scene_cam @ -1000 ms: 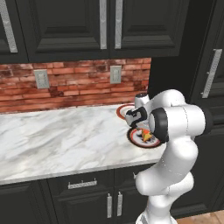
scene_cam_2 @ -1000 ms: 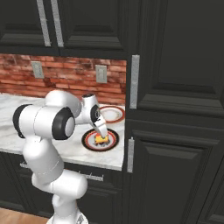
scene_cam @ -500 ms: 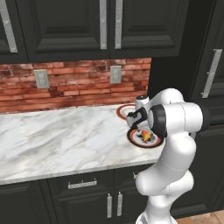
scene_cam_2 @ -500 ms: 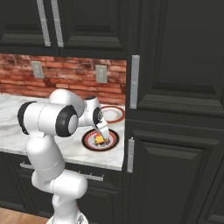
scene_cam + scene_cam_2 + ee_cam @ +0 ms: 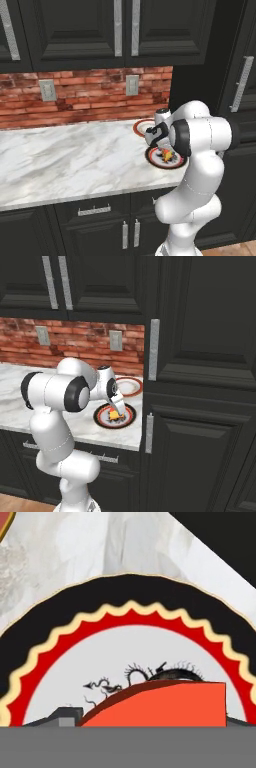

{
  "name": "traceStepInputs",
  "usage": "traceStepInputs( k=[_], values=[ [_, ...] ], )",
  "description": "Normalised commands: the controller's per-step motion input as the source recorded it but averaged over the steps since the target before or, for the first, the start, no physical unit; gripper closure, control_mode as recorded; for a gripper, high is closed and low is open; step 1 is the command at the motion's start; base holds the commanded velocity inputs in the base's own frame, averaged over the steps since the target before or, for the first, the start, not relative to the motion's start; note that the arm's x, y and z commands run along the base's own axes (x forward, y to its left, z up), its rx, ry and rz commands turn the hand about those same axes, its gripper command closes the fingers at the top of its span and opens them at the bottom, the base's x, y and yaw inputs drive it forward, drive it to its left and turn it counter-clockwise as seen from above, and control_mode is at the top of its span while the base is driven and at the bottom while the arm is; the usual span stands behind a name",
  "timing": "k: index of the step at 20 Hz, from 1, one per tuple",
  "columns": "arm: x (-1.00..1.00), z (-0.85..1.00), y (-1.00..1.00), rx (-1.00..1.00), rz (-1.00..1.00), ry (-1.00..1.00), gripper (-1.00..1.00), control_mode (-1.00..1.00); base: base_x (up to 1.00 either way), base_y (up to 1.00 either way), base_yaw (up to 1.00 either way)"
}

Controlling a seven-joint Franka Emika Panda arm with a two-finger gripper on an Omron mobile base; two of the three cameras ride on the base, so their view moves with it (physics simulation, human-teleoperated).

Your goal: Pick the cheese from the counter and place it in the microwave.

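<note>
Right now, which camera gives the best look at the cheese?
The right base view: the cheese sits whole on the black-rimmed plate, under the tool. The hand view shows its red rind close up, cut off at the bottom. In the left base view, the arm partly hides it.

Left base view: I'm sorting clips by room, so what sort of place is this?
Most likely a home kitchen: a white marble counter on dark cabinets, a red brick backsplash with outlets, and patterned plates on the counter.
</note>
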Motion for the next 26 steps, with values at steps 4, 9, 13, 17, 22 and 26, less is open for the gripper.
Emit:
traceStepInputs(
  k=[4,9,13,17,22,26],
  values=[
    [-0.29,-0.03,0.00,0.00,0.00,0.00,1.00,-1.00,0.00,0.00,0.00],
    [-0.56,0.21,0.00,0.00,0.00,-0.05,1.00,-1.00,0.00,0.00,0.00],
    [-0.61,0.54,0.04,0.00,0.00,-0.03,1.00,-1.00,0.00,0.00,0.00],
    [-0.50,0.94,0.07,0.00,0.00,0.01,1.00,-1.00,0.00,0.00,0.00],
    [-0.70,1.00,0.20,0.00,0.00,0.12,1.00,-1.00,0.00,0.00,0.00],
    [-0.91,0.97,0.42,0.00,0.00,0.11,1.00,-1.00,0.00,0.00,0.00]
  ],
)
